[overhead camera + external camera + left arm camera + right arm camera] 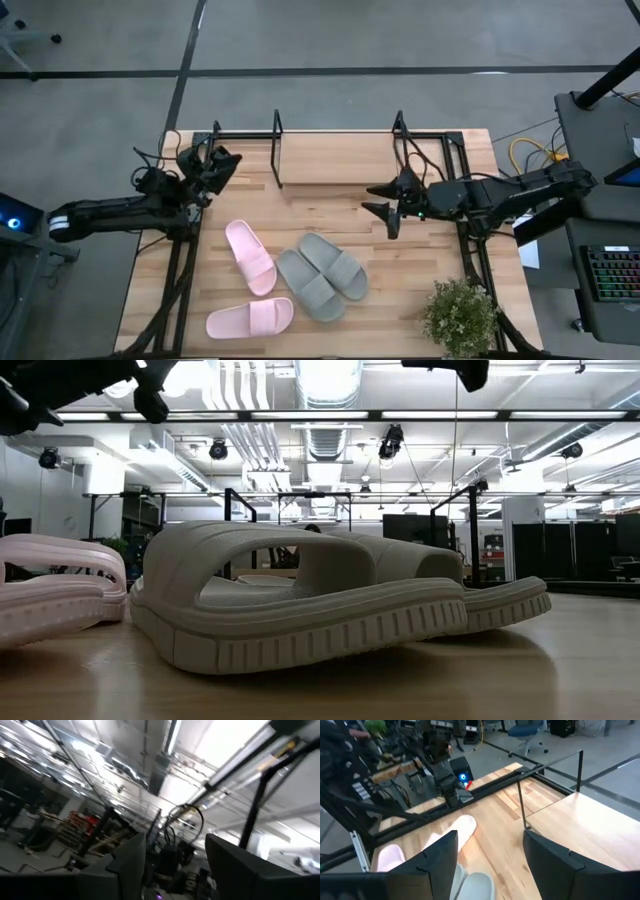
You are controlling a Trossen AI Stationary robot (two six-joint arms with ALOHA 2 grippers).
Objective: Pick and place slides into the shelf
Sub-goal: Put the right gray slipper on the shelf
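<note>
Four slides lie soles-down on the tabletop. The grey pair [322,276] sits side by side near the middle; in the low view the grey slides [300,605] fill the foreground. One pink slide [250,256] lies left of them, the other pink slide [250,318] near the front edge. The shelf [335,160], a light wood board with black uprights, stands at the far edge and shows in the right wrist view as the shelf [590,827]. My right gripper [385,200] is open, raised right of the shelf's near edge. My left gripper [222,160] is open at the far left corner, pointing upward.
A small potted plant [460,315] stands at the near right corner. Black frame rails [185,270] run along both table sides. A keyboard [612,280] sits on a side stand to the right. Bare tabletop lies between the slides and the shelf.
</note>
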